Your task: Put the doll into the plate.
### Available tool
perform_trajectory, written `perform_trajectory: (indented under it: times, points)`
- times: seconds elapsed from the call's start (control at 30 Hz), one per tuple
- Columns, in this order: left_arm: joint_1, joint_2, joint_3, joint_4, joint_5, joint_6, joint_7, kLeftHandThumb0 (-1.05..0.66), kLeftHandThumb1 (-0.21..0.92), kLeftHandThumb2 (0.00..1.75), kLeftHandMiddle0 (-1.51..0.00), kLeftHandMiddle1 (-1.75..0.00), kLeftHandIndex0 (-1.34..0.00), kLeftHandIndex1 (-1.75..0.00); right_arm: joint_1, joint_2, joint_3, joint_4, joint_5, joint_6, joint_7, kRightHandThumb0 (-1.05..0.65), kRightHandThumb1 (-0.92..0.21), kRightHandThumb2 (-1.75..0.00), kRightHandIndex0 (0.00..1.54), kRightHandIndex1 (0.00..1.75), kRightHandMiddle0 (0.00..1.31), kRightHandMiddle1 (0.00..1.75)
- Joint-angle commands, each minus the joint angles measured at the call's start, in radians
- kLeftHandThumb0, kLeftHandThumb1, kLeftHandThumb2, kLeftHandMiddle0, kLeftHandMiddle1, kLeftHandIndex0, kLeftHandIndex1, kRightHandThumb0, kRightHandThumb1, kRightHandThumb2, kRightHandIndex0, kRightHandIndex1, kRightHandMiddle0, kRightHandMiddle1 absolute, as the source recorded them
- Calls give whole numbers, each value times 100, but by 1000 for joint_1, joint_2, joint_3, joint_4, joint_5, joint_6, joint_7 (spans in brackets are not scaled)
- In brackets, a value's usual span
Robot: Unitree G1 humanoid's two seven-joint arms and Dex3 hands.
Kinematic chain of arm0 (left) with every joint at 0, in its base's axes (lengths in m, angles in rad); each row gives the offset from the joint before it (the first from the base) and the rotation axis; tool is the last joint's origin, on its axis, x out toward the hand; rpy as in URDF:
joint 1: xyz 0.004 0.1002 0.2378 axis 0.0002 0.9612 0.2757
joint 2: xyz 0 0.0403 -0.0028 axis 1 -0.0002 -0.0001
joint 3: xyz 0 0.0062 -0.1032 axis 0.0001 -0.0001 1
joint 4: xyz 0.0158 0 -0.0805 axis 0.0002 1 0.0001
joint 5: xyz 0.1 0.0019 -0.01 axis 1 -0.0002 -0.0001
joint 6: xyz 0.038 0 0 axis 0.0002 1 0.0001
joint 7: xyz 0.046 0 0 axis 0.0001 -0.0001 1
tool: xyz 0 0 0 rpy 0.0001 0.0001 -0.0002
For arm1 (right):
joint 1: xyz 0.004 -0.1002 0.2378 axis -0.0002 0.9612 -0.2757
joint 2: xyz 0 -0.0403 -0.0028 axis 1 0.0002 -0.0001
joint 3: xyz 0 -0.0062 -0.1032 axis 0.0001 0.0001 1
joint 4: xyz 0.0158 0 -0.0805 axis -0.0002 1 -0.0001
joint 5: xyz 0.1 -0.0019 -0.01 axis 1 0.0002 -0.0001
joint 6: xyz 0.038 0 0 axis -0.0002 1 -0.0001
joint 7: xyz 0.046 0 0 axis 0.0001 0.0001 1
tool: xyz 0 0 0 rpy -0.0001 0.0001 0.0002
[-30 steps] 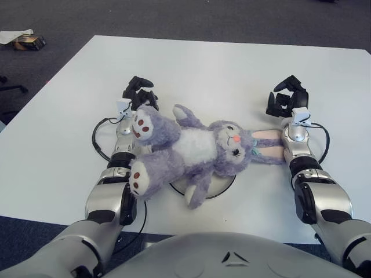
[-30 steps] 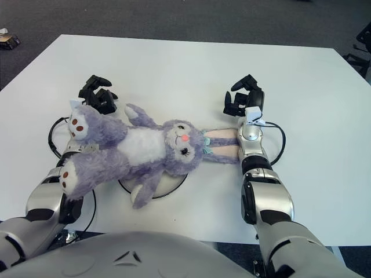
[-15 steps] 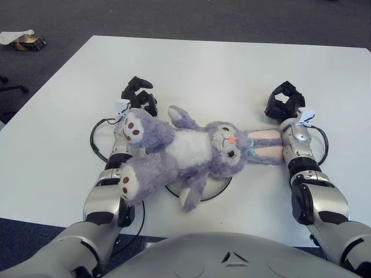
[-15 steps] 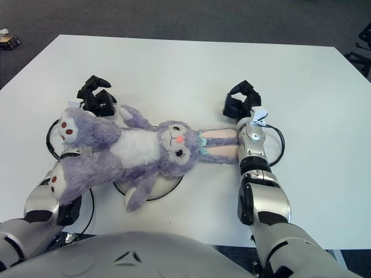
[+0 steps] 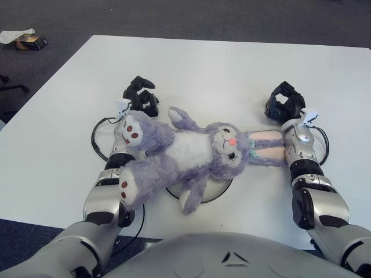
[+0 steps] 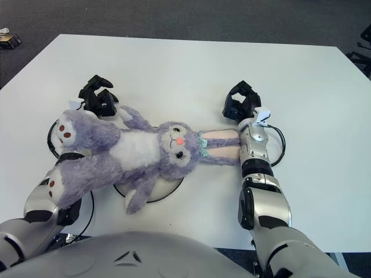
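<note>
Most of the plate was covered by the plush doll, with only its lower rim seen. The left forearm was partly hidden beneath the doll's legs. The table was cut off at the picture's right edge.

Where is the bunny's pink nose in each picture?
Left eye view: the bunny's pink nose sits a bit right of the middle.
Right eye view: the nose sits just left of the middle.
Shared landmark: the plate under the bunny, below the nose in both.
</note>
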Motion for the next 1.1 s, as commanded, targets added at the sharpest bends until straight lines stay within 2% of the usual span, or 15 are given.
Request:
perform_trajectory:
  times: [0.0,0.43,1.07]
  points:
    - [75,-17,-9,48,4,56,-11,-1,14,153,-63,-175,-62,-175,73,42,3,31,2,81,-19,-50,-29,-136,134,175,64,175]
    - [79,-9,-21,45,14,52,3,-1,16,151,-62,-175,-61,-175,95,51,28,-11,-51,90,-111,-50,-29,-136,133,175,64,175]
    - [80,-9,-19,40,14,70,7,-1,15,152,-63,-175,-62,-175,109,42,65,-23,-115,93,-166,-49,-31,-133,133,175,62,175]
